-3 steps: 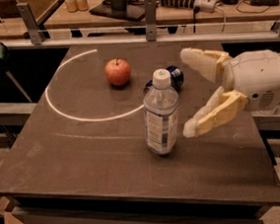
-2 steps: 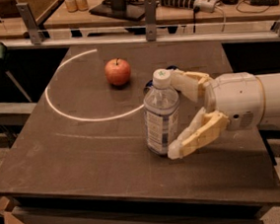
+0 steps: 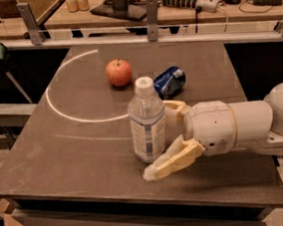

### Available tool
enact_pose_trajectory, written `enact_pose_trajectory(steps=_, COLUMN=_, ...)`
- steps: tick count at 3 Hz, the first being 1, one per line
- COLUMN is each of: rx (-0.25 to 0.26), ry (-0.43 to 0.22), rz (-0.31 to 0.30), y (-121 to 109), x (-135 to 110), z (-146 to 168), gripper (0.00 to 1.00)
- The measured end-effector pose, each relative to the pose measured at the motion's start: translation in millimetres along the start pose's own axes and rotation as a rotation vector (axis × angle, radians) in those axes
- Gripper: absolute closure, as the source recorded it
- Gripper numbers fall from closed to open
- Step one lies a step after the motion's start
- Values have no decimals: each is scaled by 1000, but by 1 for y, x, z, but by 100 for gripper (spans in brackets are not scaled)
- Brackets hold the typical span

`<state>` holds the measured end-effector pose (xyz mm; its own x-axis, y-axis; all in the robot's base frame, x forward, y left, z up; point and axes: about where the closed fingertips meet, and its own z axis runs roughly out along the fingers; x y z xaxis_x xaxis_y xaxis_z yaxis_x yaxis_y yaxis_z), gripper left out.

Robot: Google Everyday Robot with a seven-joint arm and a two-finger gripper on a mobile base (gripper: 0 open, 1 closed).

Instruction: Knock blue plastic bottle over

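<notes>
The blue plastic bottle (image 3: 147, 122), clear with a white cap and a pale label, stands upright near the middle of the dark table (image 3: 75, 156). My gripper (image 3: 162, 139) reaches in from the right with its fingers spread open around the bottle's right side. One finger (image 3: 173, 161) lies in front of the bottle's base and the other (image 3: 174, 110) is behind it, close to or touching the bottle.
A red apple (image 3: 119, 72) sits behind the bottle. A small dark blue can (image 3: 170, 81) lies on its side to the apple's right. A white arc is painted on the table's left half. A cluttered bench with cables runs along the back.
My gripper has moved left and forward, from the bottle's right side to straddling it with open fingers. The bottle stays upright. The blue can, partly hidden before, now shows behind the arm.
</notes>
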<state>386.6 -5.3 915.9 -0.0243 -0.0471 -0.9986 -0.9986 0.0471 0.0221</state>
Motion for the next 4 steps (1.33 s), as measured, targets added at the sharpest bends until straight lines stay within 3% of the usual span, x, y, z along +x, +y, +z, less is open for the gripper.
enact_pose_trajectory(steps=1, rx=-17, ry=2, rz=-27, y=-2, x=6, z=13, gripper=39)
enact_pose_trajectory(steps=2, rx=-5, ry=42, rz=-20, y=-2, x=12, z=20, gripper=63)
enact_pose_trajectory(steps=3, rx=14, ry=142, rz=-42, y=-9, x=5, z=15, gripper=87)
enact_pose_trajectory(steps=4, rx=-4, ry=288, rz=-93, y=-19, x=-8, z=5, gripper=100)
